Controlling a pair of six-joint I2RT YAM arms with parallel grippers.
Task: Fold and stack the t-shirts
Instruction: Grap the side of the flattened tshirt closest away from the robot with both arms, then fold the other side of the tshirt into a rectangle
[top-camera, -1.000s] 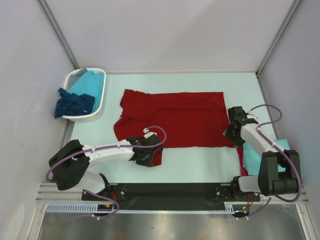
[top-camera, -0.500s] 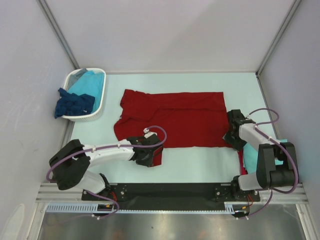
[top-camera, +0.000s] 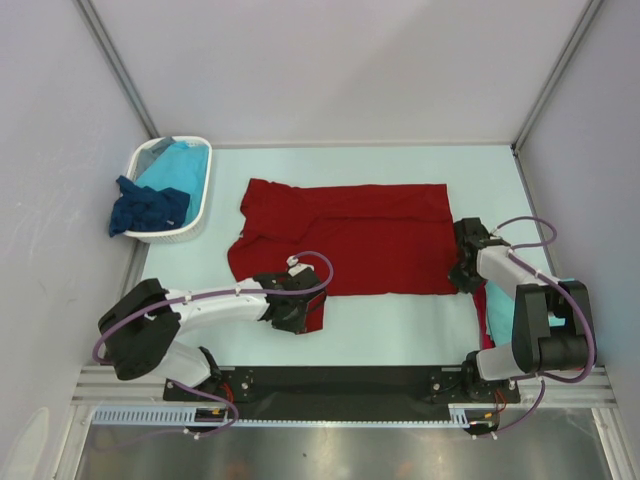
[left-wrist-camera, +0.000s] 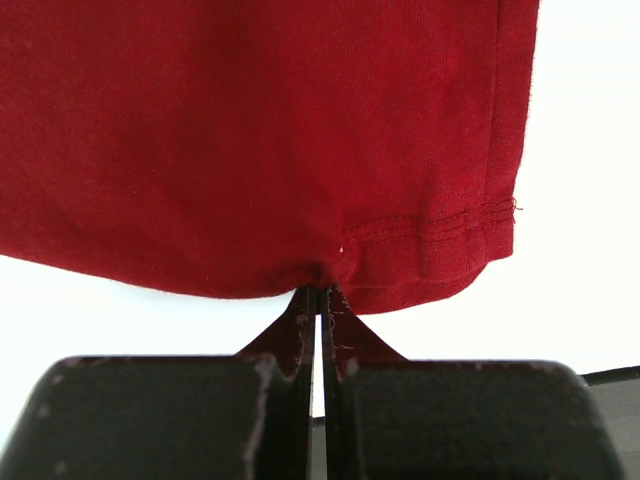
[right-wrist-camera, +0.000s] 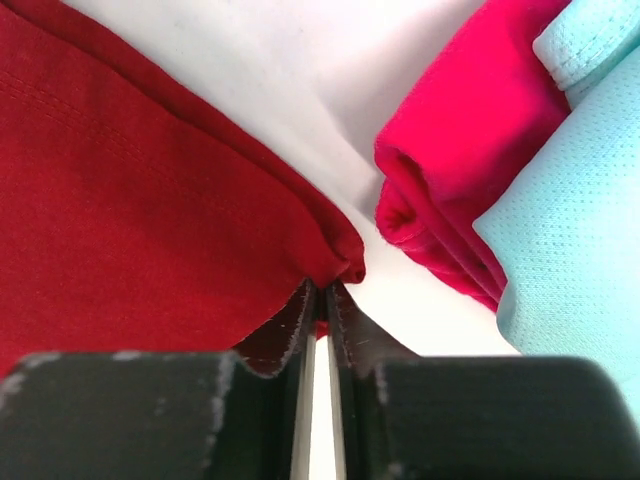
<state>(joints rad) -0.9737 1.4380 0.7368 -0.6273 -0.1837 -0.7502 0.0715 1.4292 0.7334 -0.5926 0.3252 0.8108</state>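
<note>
The left tool (left-wrist-camera: 319, 300) has its two dark fingers pressed together on a small tuck of the dark red t-shirt (top-camera: 350, 235). The cloth is drawn down into the slit between them, just left of a stitched hem (the double seam shows plainly in the left wrist view). From above, this tool sits at the lower left of the shirt, on a flap of cloth that juts toward the bottom of the frame past the shirt's lower edge.

The right tool (right-wrist-camera: 318, 300) is closed in the same way and pinches a rolled corner of the same shirt between its fingers. In the top view that is the shirt's lower right corner.

To the right of this pinch in the right wrist view lies a folded red t-shirt (right-wrist-camera: 440, 160) with a folded turquoise t-shirt (right-wrist-camera: 570, 210) touching it. A strip of pale desk (top-camera: 400, 325) separates the pair from the dark red cloth. From above they lie at the right edge of the desk, largely hidden by the right arm.

Between the two tools the dark red shirt lies spread across the middle of the desk, its long side running across the frame.

In the upper left stands a white basket (top-camera: 203, 200), a little apart from the shirt. It holds a loose turquoise t-shirt (top-camera: 178, 165), and a navy t-shirt (top-camera: 148, 207) is draped over its lower left rim.
</note>
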